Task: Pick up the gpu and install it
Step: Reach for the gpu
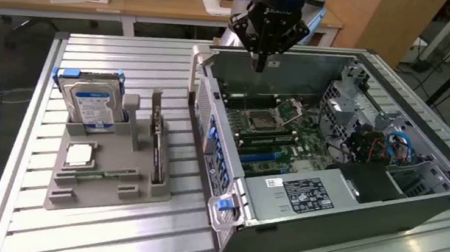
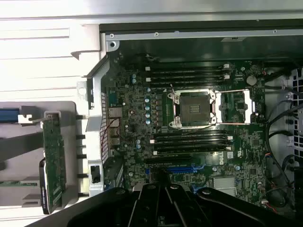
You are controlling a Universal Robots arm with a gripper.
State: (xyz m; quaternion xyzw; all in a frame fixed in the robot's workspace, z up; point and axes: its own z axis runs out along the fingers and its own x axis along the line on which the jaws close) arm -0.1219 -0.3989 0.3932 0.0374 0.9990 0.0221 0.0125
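One card, the gpu (image 1: 157,144), stands on edge in the grey holder (image 1: 96,203) on the tabletop (image 1: 101,237). Its long axis runs away from the exterior camera, bracket seemingly at the far end. Rightward, our hand (image 1: 259,65) hovers over the open case (image 1: 321,238), fingers shut, holding nothing. We judge pick-up unstarted; grasping calls for parted fingers straddling the card's top edge.
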